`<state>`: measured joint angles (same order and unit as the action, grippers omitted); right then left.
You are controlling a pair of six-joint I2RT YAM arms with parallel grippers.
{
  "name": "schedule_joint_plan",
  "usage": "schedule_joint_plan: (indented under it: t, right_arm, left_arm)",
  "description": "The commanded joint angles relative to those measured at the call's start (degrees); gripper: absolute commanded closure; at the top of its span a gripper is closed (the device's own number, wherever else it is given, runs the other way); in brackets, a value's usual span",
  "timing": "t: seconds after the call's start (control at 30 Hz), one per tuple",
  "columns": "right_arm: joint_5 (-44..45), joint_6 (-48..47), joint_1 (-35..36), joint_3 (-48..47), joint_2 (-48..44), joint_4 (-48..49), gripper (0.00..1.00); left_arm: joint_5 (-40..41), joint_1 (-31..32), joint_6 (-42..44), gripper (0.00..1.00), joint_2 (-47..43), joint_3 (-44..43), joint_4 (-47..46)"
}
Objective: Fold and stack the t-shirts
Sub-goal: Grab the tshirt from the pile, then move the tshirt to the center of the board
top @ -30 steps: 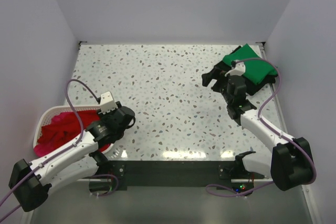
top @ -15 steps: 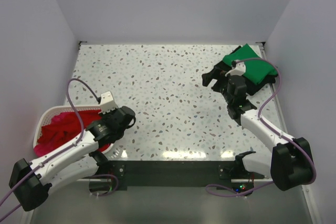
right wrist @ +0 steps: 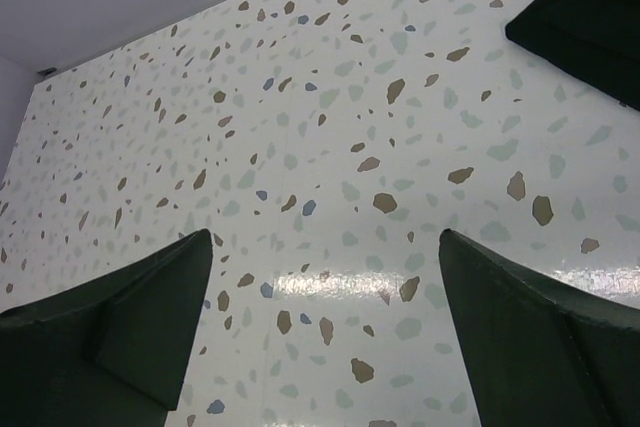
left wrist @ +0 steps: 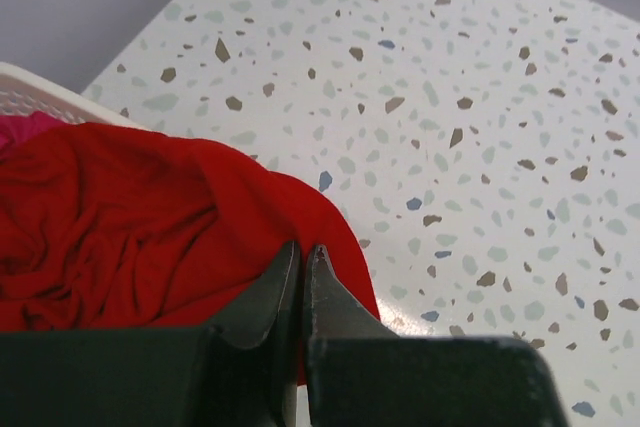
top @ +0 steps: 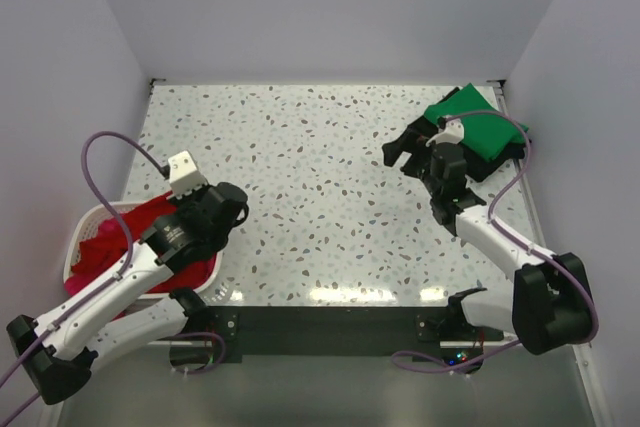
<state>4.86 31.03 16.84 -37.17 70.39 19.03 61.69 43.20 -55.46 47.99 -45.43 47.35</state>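
Over at the near left, the left gripper [left wrist: 302, 252] is pinching a fold of the red t-shirt [left wrist: 130, 217], its two dark fingers pressed together with barely a slit showing between them. The rest of that red t-shirt is lying bunched in the white basket [top: 85, 222], which is sitting at the near left edge of the speckled table [top: 320, 167], and the gripped fold is reaching across the basket's right rim towards the open tabletop. In the left wrist view a sliver of the pink t-shirt [left wrist: 20, 132] is peeking out beside the red one, just inside the basket's rim. Across the table, in the far right corner, the green t-shirt [top: 480, 132] is lying folded on top of the black t-shirt [top: 490, 162], whose dark edges are showing around it on the near side. The right gripper [top: 405, 147] is hovering just to the left of that pile with its fingers spread wide and nothing between them, only bare speckled tabletop showing in the gap from the right wrist view.
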Motion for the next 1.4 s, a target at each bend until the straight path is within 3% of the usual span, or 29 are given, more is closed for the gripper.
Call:
schedule_joint_plan:
  t: [0.0,0.13,0.27,0.33,0.47,0.63,0.93,1.13,1.17,1.2,1.3,1.37]
  right_arm:
    - [-0.8,0.9,-0.2,-2.5,1.1,3.3,0.01]
    - [-2.6,1.2,-0.3,-4.2,3.1,3.5,0.01]
    - [-3.4,1.1,-0.3,-5.4,3.9,2.7,0.01]
    - [-2.7,0.8,-0.3,-5.2,3.3,2.3,0.01]
    - [-1.2,-0.3,-0.3,-5.4,1.9,0.8,0.01]
    - [0.2,-0.9,-0.5,-5.6,-0.1,-0.9,0.01]
    - [3.4,-1.8,-0.6,-5.9,-4.4,-4.7,0.01]
    - [4.9,-1.6,-0.6,-4.2,-8.2,-6.5,0.01]
    - [4.9,-1.4,-0.6,-4.0,-8.6,-6.5,0.01]
    - [5.0,-1.5,-0.7,-3.6,-8.8,-6.5,0.01]
    - [4.5,-1.2,-0.6,-3.5,-8.2,-6.9,0.01]
    - [3.7,-1.3,-0.6,-3.7,-6.9,-7.2,0.01]
  left_arm:
    - [7.0,0.1,2.6,1.00,-0.7,-7.3,0.0]
    - [5.7,0.2,15.2,1.00,-2.6,-9.6,-12.4]
    - [1.5,0.1,32.2,1.00,-4.3,-10.5,-32.9]
    - [-1.7,0.2,36.6,1.00,-3.7,-12.7,-39.7]
    - [-8.3,0.2,44.9,1.00,0.8,-19.8,-44.4]
    - [-21.4,0.2,48.7,1.00,8.7,-29.8,-46.5]
    - [-42.8,0.2,47.1,1.00,19.9,-38.9,-48.6]
    - [-43.2,0.1,46.9,0.99,30.5,-36.8,-48.6]
    - [-43.3,-0.2,47.1,0.91,32.2,-35.9,-48.7]
    - [-43.8,-0.7,47.0,0.64,36.1,-35.2,-48.7]
    - [-44.6,-2.5,45.0,0.27,43.6,-33.8,-47.4]
    - [-41.8,-2.9,43.0,0.20,45.1,-32.5,-44.2]
